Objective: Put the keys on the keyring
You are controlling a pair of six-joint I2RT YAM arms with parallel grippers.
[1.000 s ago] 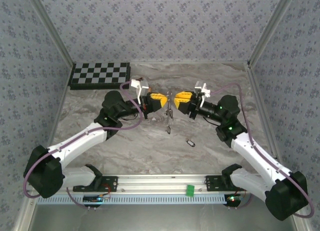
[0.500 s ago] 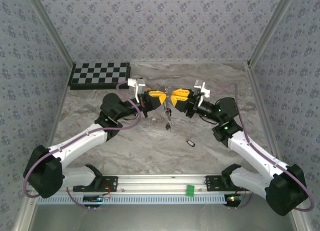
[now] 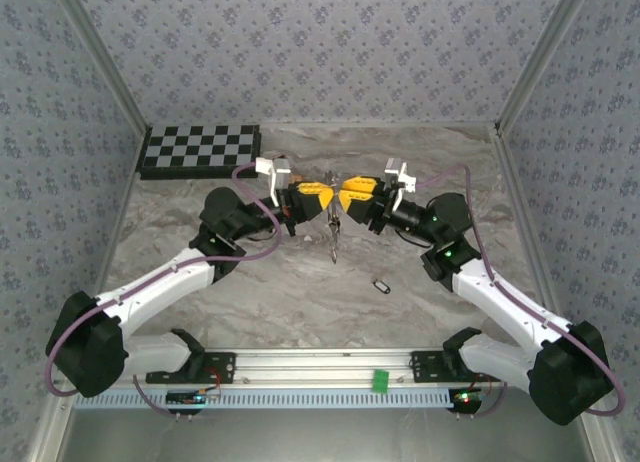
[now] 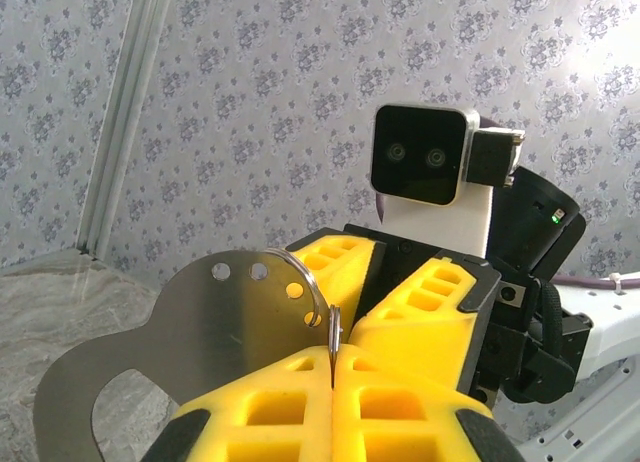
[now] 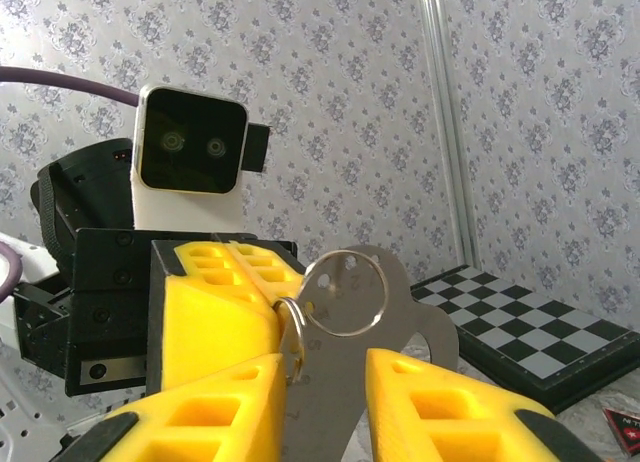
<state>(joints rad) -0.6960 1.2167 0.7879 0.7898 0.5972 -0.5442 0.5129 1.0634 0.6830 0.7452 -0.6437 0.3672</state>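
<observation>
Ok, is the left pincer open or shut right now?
Shut. In the left wrist view the left pincer has its yellow fingers pressed together with no gap, nipping the keyring at the seam.

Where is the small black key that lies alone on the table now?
In the top view, the small black key lies on the table, right of centre, just left of the right arm and its white forearm.

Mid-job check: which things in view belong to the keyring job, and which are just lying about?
Job: keyring and metal tag, held up between the left claw and right claw; loose key on the table.
Lying about: checkerboard, green piece, red piece.
</observation>
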